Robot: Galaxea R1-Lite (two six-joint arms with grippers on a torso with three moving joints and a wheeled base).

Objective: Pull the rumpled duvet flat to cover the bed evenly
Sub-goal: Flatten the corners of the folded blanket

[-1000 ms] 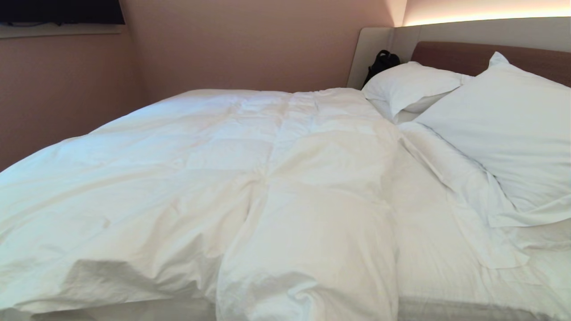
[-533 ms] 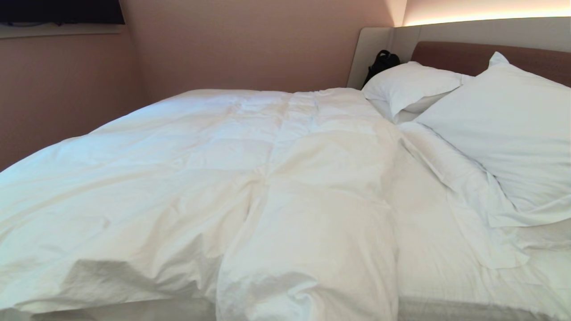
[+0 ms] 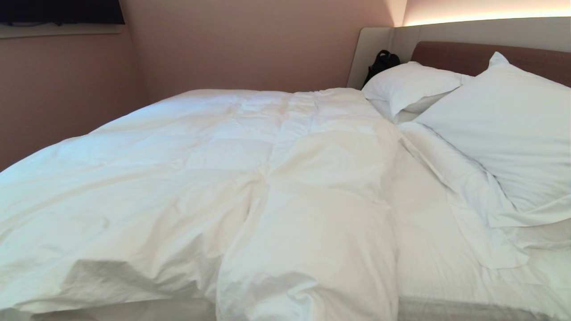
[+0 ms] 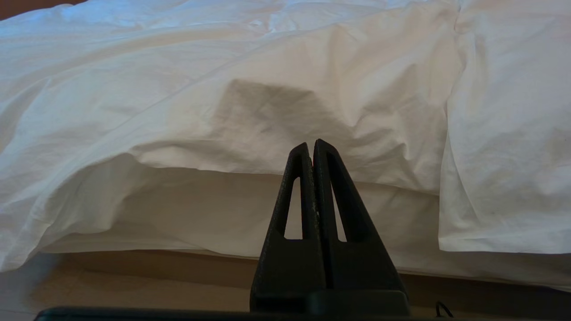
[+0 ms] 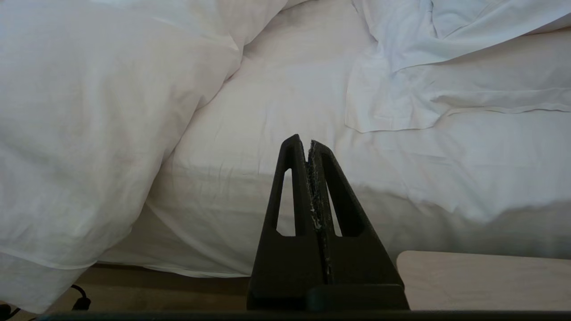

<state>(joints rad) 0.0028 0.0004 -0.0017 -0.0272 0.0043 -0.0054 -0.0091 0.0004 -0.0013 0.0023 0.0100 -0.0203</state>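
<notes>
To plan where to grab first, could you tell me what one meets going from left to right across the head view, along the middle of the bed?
The duvet, bunched over the left and middle → bare fitted sheet → loose folded-back edge of white cloth → the near pillow.

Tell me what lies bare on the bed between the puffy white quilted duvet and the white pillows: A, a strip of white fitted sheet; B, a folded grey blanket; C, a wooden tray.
A: beside the duvet, a strip of white fitted sheet lies uncovered below the pillows.
</notes>
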